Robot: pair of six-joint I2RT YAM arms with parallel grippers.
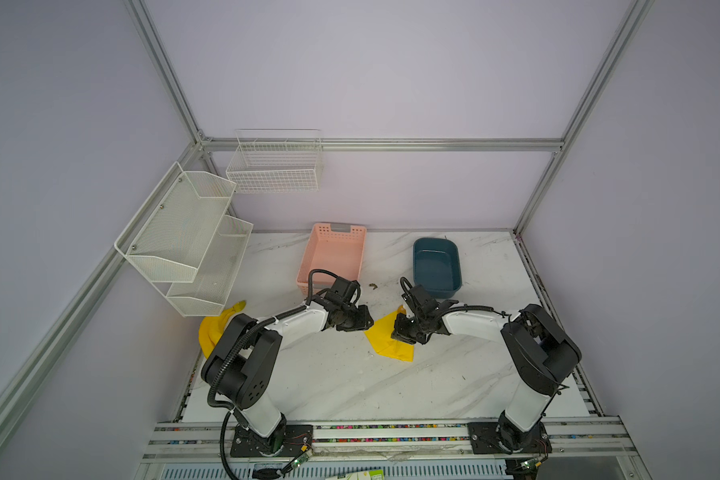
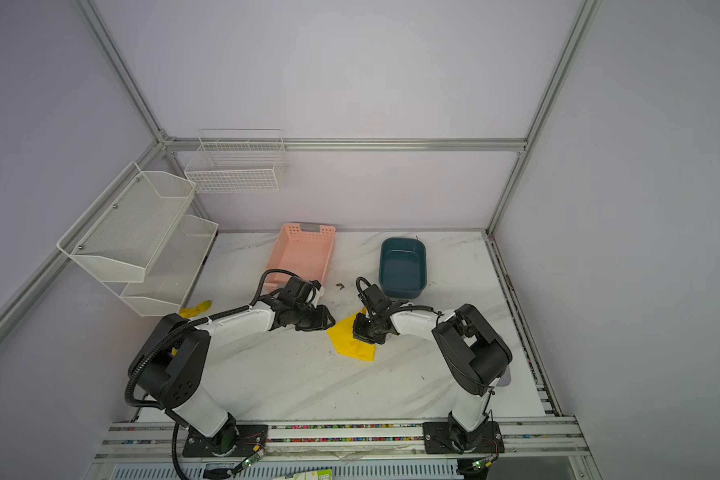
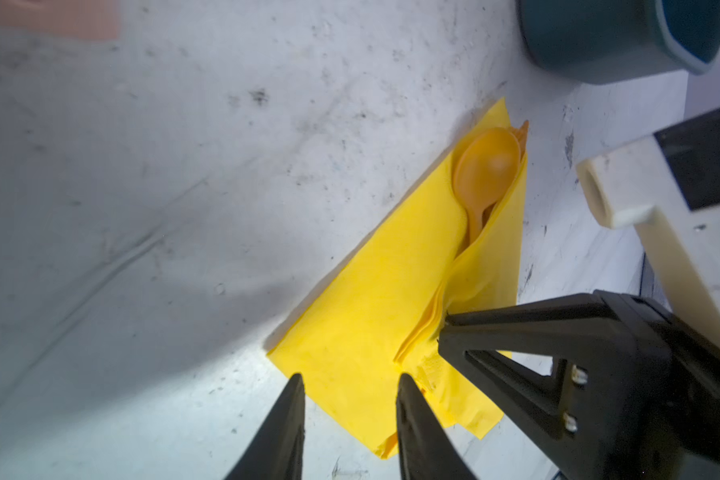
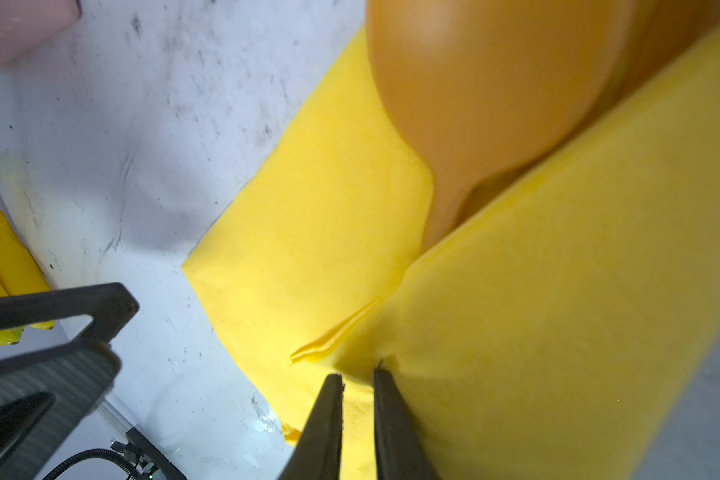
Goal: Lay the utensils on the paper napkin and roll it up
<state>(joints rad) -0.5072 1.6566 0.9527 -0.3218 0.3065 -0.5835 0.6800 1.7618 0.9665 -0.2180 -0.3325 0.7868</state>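
Napkin (image 3: pixel 371 291) lies mid-table, folded over the utensils (image 3: pixel 474 220), spoon (image 3: pixel 485 166) poking out the far end. Right claw (image 4: pixel 358 374), nearly closed, seems to pinch the flap. Left claw (image 3: pixel 350 380), part open and empty, sits at the napkin's left corner.

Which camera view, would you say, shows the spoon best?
The left wrist view: the spoon shows sharp, its whole bowl and the start of its handle tucked into the folded napkin. The right wrist view shows only a blurred, cropped bowl close up. In both top views it is too small to make out.
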